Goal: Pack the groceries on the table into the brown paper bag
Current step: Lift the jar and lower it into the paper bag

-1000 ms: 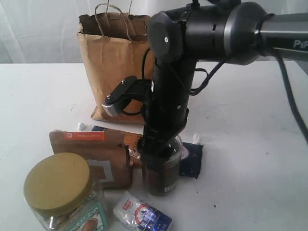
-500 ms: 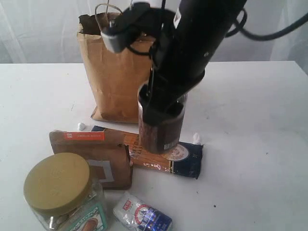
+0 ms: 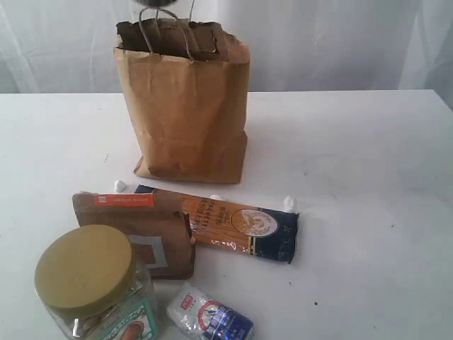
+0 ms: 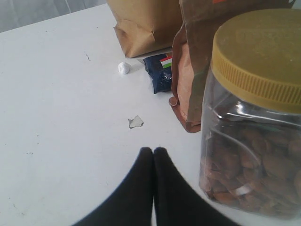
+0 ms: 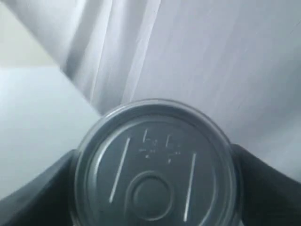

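Upright at the back of the table [image 3: 368, 156] stands the bag [image 3: 184, 99], mouth open at the top and both loop handles raised. In front of it the pack [image 3: 237, 225] lies flat. Its long axis runs across the exterior view, slanting slightly toward the camera at its right end, and its left part runs behind the pouch [image 3: 138, 230]. The pouch stands upright, with its orange label on the top edge. The jar [image 3: 88, 280] stands upright near the front edge, gold lid up, just beside the pouch. The packet [image 3: 209, 319] lies flat to the right of the jar.

The can [image 5: 155, 165] shows clearly only in the right wrist view. It is seen end-on, its round lid facing the camera and its long axis running straight away from it. The right gripper [image 5: 155, 188] pinches it, with 1 dark finger [image 5: 37, 197] against each side. It is held up with only white curtain [image 5: 211, 56] behind it.

The left gripper [image 4: 153, 153] sits low over the table, its 2 fingers pressed together with nothing between them. They point across the tabletop toward the bag, with the jar close beside them. The tips do not touch the table. A white crumb [image 4: 123, 68] and a small scrap [image 4: 135, 122] lie ahead of them.
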Robot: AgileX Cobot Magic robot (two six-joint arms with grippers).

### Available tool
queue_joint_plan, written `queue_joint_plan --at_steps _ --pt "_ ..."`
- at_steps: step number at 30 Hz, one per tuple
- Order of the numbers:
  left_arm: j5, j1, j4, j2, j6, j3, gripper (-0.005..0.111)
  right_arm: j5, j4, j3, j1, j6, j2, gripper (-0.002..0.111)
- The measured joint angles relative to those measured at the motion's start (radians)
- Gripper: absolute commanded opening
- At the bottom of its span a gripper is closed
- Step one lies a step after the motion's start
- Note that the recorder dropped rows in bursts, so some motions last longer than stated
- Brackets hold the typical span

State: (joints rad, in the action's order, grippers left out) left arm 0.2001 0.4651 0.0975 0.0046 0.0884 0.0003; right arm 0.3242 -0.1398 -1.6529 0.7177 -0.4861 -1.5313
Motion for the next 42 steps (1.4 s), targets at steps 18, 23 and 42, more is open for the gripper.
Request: queue_joint_plan --at_steps 18,23,42 --pt "0.0 0.0 0.0 0.0 0.0 0.0 0.0 -0.287 0.024 -0.005 -0.035 -0.031 -0.232 0.033" --pt "0.0 0.0 0.0 0.0 0.0 0.0 0.0 -0.357 0.024 -0.003 -0.037 -0.033 -0.238 0.028" --pt "0.0 0.0 0.0 0.0 0.0 0.0 0.0 -0.274 -0.021 0.0 -0.12 -0.006 -0.238 0.0"
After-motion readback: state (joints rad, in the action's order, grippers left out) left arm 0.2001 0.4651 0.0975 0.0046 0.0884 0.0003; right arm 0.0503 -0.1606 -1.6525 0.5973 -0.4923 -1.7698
